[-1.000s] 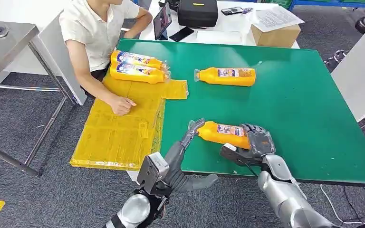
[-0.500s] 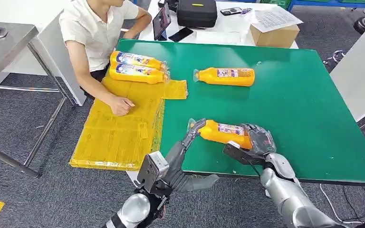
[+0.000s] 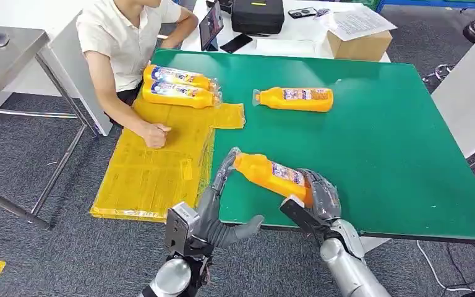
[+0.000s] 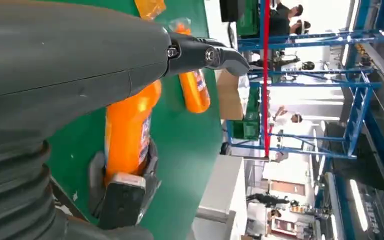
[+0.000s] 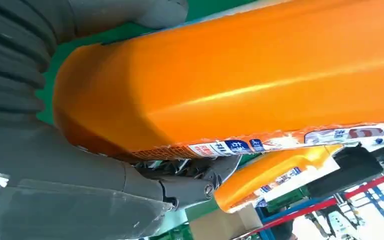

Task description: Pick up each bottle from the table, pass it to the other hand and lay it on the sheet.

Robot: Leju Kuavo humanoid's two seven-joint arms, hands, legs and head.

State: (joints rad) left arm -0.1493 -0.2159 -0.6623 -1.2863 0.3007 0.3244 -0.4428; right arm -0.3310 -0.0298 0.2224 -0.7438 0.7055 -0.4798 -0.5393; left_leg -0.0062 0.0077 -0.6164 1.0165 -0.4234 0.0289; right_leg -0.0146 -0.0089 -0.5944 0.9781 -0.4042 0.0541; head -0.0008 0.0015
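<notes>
The right hand (image 3: 317, 199) held an orange bottle (image 3: 272, 176) by its base end, fingers wrapped around the body, with the bottle tilted so its capped neck pointed toward the yellow sheet (image 3: 161, 158). In the head view the bottle sat above the near edge of the green surface (image 3: 396, 142), its neck end raised. The left hand (image 3: 213, 213) reached up beside that neck with its fingers extended and spread and its thumb (image 3: 244, 228) stuck out to the side — it held nothing, and whether its fingertips touched the cap could not be told.

The right wrist view showed the same orange bottle (image 5: 240, 85) close against the grey thumb, its printed label running along one edge. In the left wrist view the bottle (image 4: 127, 130) stood clamped in the right hand (image 4: 122, 192) beyond the left thumb.

A second orange bottle (image 3: 295, 99) lay on its side farther back on the surface, well apart from the hands. Two more bottles (image 3: 179, 87) lay side by side, touching, at the far end of the sheet — just beside a seated person (image 3: 120, 40) whose fist (image 3: 156, 135) rested on the sheet.
</notes>
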